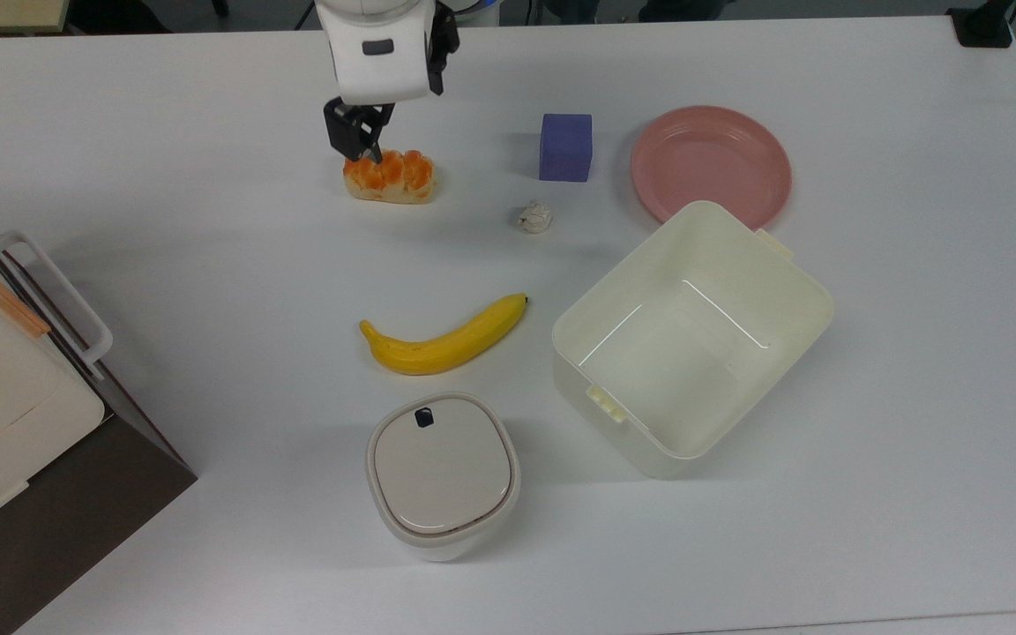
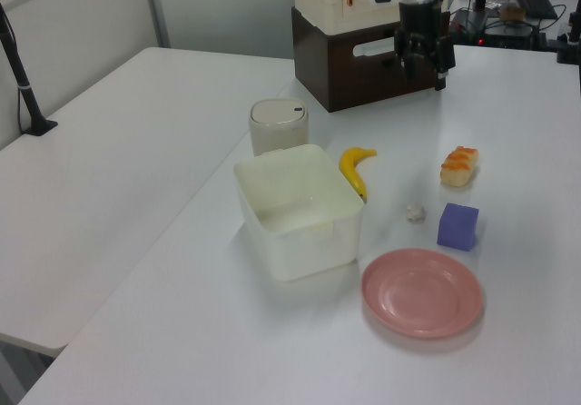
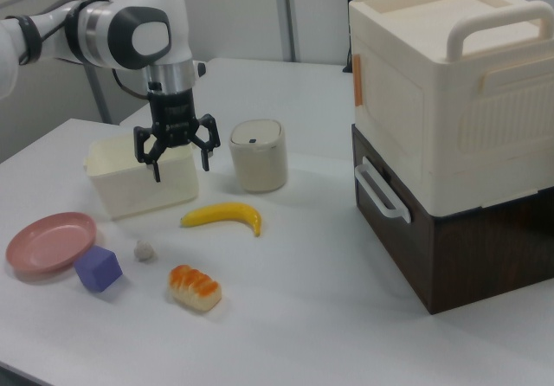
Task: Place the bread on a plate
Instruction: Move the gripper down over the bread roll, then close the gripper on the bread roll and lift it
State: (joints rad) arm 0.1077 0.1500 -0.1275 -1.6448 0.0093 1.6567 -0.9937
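Above the bread [image 1: 389, 175], end effector [image 3: 177, 151] spread wide and holding nothing.
Lying on the white surface [image 1: 208, 265], well apart from the pink plate [image 1: 711, 164] at 3 o'clock in the top view, purple block [image 1: 565, 146] between. Likely risk: off-centre descent, glossy loaf squirting aside; low carry clipping the block.

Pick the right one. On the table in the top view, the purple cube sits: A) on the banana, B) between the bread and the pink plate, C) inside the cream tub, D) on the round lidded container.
B: the purple cube stands on the bare table, with the bread toward the top view's left and the pink plate toward the top view's right.
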